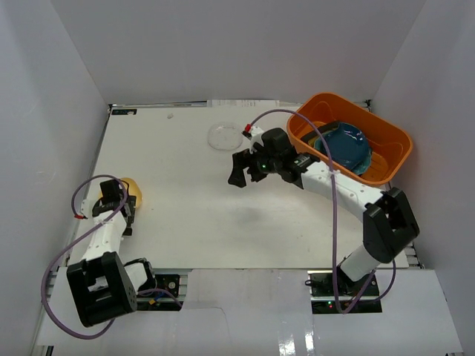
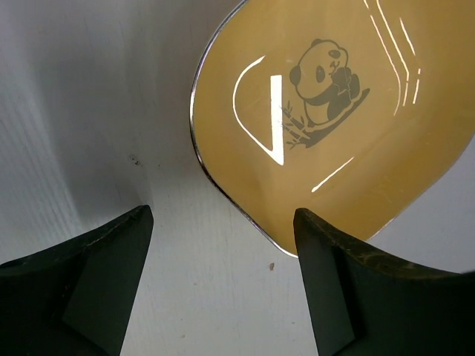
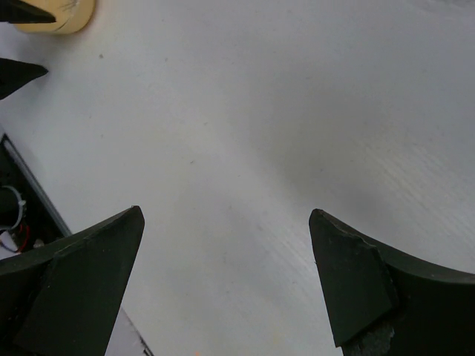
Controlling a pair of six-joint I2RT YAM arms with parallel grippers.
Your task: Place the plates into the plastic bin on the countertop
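- At the near left edge of the countertop [image 1: 178, 215], your left arm [image 1: 104, 233] is folded in close. It puts the left gripper [image 2: 223, 213] low over the small yellow plate [image 2: 349, 133].
- Left jaws stand wide apart with nothing clamped. The left wrist view shows bare white surface between them. The plate's shiny rim runs up to the inner side of the right-hand finger [image 2: 334, 282]. You can't tell from that view whether finger and rim touch.
- That yellow plate lies flat on the countertop, panda-and-bamboo print facing up, well apart from the bin.
- Near right, your right arm [image 1: 349, 189] stretches left toward mid-table, with a purple cable [image 1: 335, 237] looping along it.
- Your right gripper [image 3: 226, 215] hangs over bare countertop around the middle, jaws spread wide and holding nothing. Its wrist view shows only white surface between the fingers. The yellow plate and the left arm's dark fingertips sit small in the top-left corner.
- Just beyond the right gripper, a clear round dish [image 1: 225, 136] sits flat on the countertop, alone.
- At the far right corner, the orange plastic bin [image 1: 338, 107] sits angled on the countertop.
- Inside the bin you have plates [image 1: 345, 144] stacked, a dark-blue one on top of teal. You can't tell how many lie underneath.
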